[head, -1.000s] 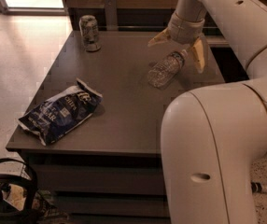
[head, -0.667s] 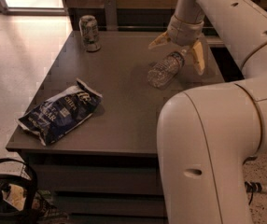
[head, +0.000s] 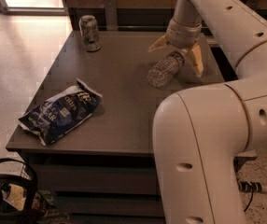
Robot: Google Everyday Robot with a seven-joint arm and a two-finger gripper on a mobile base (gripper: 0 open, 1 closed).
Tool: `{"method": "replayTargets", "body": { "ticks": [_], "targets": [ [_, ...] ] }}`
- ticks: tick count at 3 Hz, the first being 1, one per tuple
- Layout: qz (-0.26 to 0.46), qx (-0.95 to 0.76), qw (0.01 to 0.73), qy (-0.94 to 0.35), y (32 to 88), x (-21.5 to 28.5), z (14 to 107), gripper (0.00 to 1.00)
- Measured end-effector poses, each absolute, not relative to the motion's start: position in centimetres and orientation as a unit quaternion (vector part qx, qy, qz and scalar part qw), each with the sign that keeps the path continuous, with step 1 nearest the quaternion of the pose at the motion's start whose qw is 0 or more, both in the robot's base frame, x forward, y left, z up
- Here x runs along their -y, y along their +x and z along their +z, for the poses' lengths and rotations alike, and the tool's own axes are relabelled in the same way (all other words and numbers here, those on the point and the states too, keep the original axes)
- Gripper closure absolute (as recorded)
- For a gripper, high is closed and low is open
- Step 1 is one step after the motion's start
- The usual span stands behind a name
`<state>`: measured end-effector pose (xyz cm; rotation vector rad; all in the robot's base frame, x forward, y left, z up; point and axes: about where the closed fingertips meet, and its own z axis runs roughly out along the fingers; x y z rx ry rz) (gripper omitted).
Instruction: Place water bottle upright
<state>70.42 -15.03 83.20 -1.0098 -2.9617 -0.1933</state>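
The water bottle (head: 162, 71) is a small clear ribbed bottle. It lies tilted on the dark table (head: 124, 106) at the back right, with its neck end pointing up and right into my gripper (head: 177, 53). The cap is hidden between the fingers. The gripper comes down from above on the white arm. Its two yellow fingers (head: 197, 59) are spread wide on either side of the bottle's neck end, so it is open. The bottle's base rests on the table.
A silver drink can (head: 89, 32) stands upright at the table's back left corner. A dark blue crumpled chip bag (head: 61, 111) lies near the front left edge. My own white arm's large link (head: 203, 153) covers the front right of the table.
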Motion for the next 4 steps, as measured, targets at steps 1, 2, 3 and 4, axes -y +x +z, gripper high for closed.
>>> {"method": "replayTargets", "body": {
  "ticks": [1,2,3,4],
  "targets": [
    [-0.068,0.944,-0.008,-0.322,71.2,14.8,82.9,0.25],
    [-0.075,0.944,-0.019,-0.32,72.2,14.5,82.4,0.64],
    [-0.077,0.944,-0.022,-0.319,72.4,14.4,82.2,0.86],
    [-0.078,0.944,-0.024,-0.319,72.7,14.3,82.0,1.0]
  ]
}}
